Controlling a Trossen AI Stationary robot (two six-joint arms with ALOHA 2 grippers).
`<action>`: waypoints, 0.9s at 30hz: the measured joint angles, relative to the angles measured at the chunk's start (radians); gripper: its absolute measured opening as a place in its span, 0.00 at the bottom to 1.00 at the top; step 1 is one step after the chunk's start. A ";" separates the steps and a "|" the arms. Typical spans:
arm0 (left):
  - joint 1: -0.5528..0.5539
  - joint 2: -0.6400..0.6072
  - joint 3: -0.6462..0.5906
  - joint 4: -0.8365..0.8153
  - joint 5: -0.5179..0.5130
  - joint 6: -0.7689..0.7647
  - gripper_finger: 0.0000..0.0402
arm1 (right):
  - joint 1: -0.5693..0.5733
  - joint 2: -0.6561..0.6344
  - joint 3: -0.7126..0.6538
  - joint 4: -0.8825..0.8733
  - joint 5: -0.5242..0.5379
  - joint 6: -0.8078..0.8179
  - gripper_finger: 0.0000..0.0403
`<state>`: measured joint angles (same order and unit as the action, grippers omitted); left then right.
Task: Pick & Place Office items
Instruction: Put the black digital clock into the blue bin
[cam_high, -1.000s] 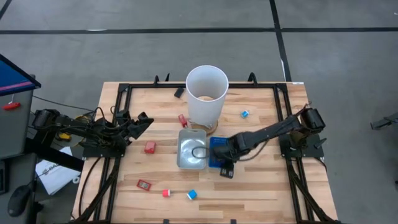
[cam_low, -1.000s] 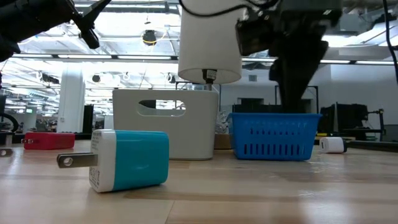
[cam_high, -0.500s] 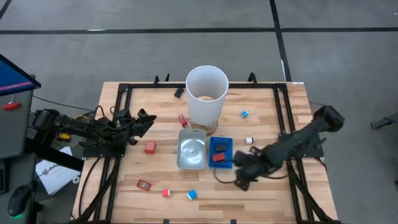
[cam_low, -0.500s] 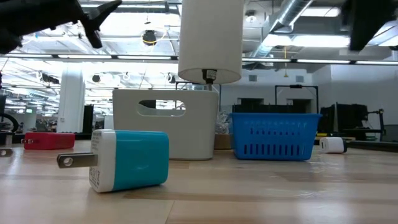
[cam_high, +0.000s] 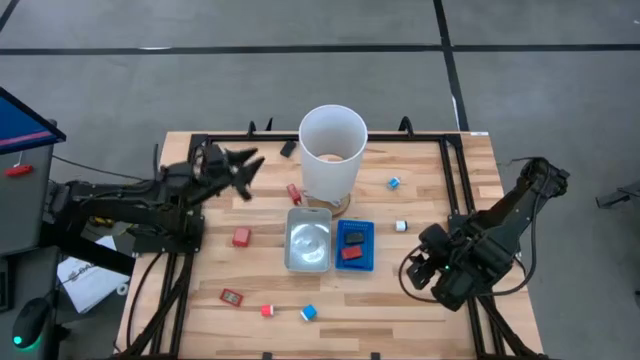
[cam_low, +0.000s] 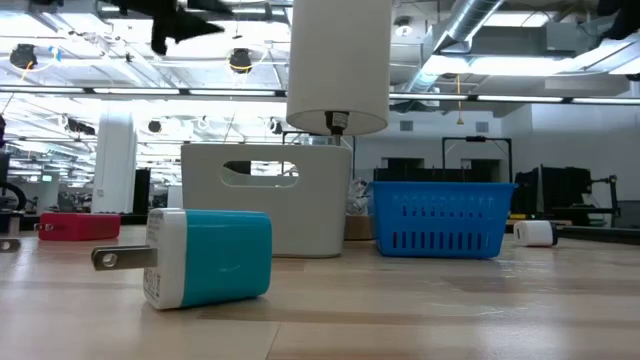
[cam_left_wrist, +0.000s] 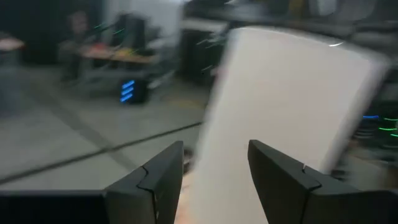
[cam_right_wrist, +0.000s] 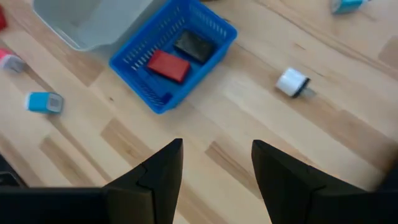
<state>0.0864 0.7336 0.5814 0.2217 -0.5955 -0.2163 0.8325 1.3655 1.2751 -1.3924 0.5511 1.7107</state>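
The office items lie scattered on the wooden table (cam_high: 420, 160): red blocks (cam_high: 241, 236) (cam_high: 232, 296), a blue plug (cam_high: 308, 313) (cam_low: 210, 255), a white plug (cam_high: 401, 226) (cam_right_wrist: 292, 81) and a black piece (cam_high: 288, 149). A red block (cam_right_wrist: 168, 65) and a black piece (cam_right_wrist: 194, 45) lie in the blue tray (cam_high: 355, 262). My left gripper (cam_high: 250, 160) (cam_left_wrist: 214, 149) hovers open and level, pointing at the white bin (cam_high: 333, 150). My right gripper (cam_high: 414, 270) (cam_right_wrist: 216, 146) hangs open above the table's right near part, slanting down, with nothing between its fingers.
The clear tray (cam_high: 308, 240) stands beside the blue tray, just in front of the tall white bin (cam_low: 338, 60). A small blue-and-white piece (cam_high: 394, 183) lies right of the bin. Bare wood shows under my right gripper (cam_right_wrist: 261, 130).
My right gripper has drawn back from over the blue tray toward the table's right near corner, rising and rolling; the red block and black piece in the tray now show. My left gripper has risen, swung toward the bin and tipped up to level.
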 joint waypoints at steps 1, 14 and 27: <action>0.043 0.008 0.026 -0.076 -0.001 -0.034 0.44 | 0.005 0.000 0.000 -0.008 0.000 0.000 0.46; 0.405 0.293 0.245 -0.450 0.251 -0.159 0.44 | 0.082 -0.042 0.002 -0.019 0.148 0.117 0.46; 0.627 0.638 0.330 -0.531 0.488 -0.256 0.45 | 0.134 -0.091 0.002 -0.045 0.217 0.225 0.46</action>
<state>0.7136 1.3715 0.9112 -0.3093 -0.1074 -0.4725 0.9668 1.2747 1.2770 -1.4374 0.7685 1.9362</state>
